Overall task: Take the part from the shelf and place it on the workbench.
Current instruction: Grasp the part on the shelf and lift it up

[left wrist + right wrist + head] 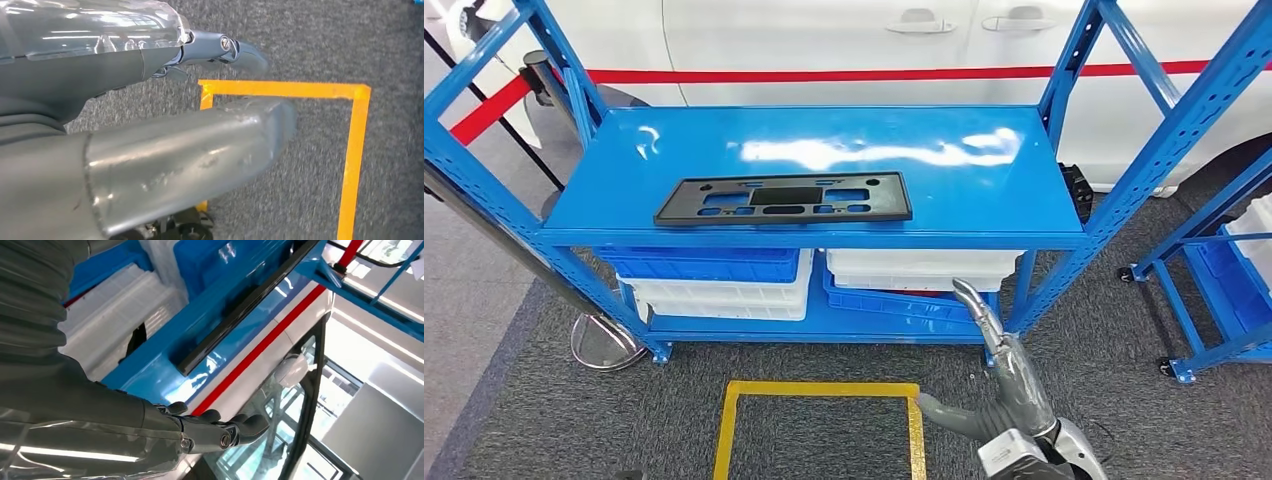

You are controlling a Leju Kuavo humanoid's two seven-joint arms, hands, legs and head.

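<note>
Standing before the blue shelf (984,205), I find the part (784,198), a flat black plastic panel with cut-out windows, lying toward the near left of the upper deck, its long edge running along the front lip. My right hand (999,370) is raised at the near right, in front of the shelf and well apart from the panel, fingers extended, the thumb apart, with nothing in them; the wrist camera shows them (220,427) close together against the car behind. My left hand (220,50) points down at the grey carpet by the yellow floor marking (357,150), empty, its fingers lying fairly straight. I judge the panel light, thin and stiff, though long enough to flex or tip if taken by one corner. Its glossy face and the slick painted deck suggest it may slide when nudged. The solid frame along the near edge, near the middle or at both ends, looks like the soundest hold.
</note>
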